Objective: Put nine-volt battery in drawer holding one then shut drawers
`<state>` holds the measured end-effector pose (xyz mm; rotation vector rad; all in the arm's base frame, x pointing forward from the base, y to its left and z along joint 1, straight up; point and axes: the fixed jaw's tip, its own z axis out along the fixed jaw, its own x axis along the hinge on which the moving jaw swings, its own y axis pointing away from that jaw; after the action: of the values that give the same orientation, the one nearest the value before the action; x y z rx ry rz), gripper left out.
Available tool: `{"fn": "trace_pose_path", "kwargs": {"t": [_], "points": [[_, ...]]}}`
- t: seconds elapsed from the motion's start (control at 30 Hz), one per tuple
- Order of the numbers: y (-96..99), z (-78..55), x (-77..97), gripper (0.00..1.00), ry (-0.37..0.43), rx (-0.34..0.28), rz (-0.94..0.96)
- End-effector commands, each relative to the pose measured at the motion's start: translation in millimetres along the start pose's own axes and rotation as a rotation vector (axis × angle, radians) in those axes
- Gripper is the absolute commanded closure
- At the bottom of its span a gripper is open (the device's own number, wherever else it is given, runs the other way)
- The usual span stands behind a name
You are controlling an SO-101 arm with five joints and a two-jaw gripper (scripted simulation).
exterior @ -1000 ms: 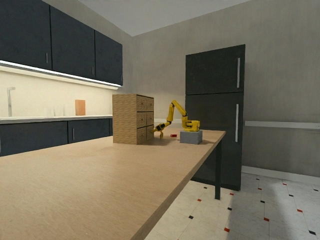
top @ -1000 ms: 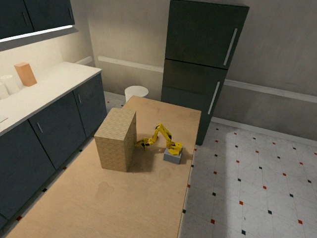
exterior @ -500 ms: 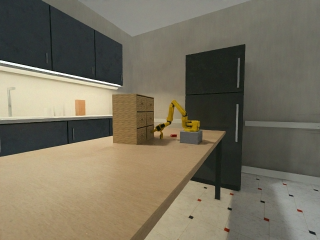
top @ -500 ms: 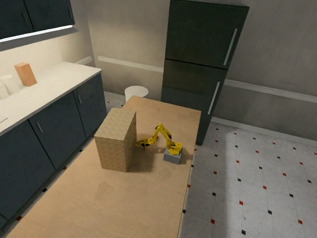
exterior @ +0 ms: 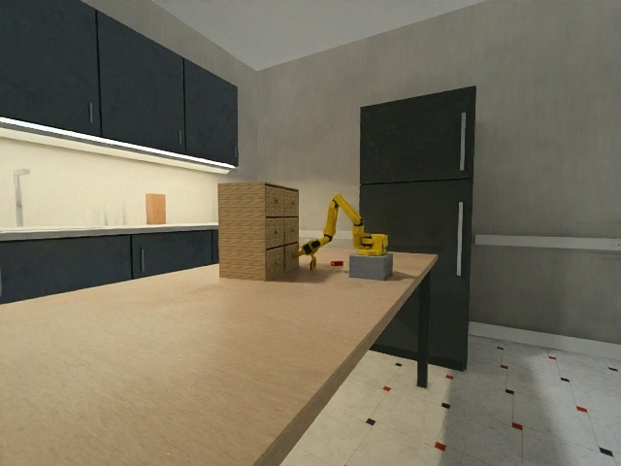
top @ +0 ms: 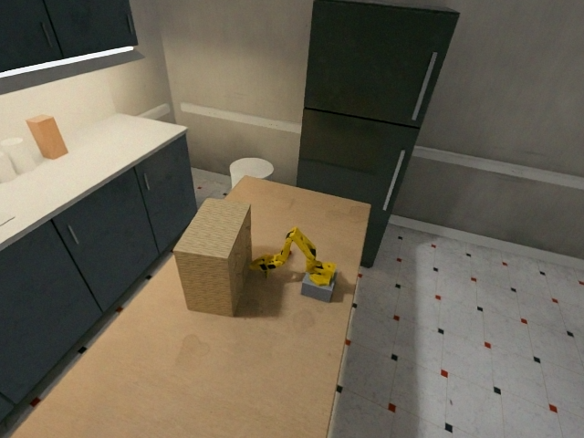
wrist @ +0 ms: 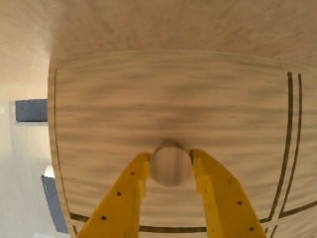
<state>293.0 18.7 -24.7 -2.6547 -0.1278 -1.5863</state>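
Gripper [top: 251,267] [exterior: 294,255] [wrist: 170,158], one, nearly closed on round knob [wrist: 170,164], lower middle of wrist view, best drawn straight back, gently; battery [exterior: 336,263], red, apparently the nine-volt, on table [top: 283,339] [exterior: 200,350], right of centre, exterior view.
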Motion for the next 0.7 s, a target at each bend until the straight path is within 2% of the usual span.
{"fn": "trace_pose_path", "kwargs": {"t": [0.0,0.67], "points": [[1.8,-0.3,4.1,1.00,0.010,-0.007,-0.003],[1.6,-6.4,-1.7,1.00,0.010,-0.007,0.005]]}}
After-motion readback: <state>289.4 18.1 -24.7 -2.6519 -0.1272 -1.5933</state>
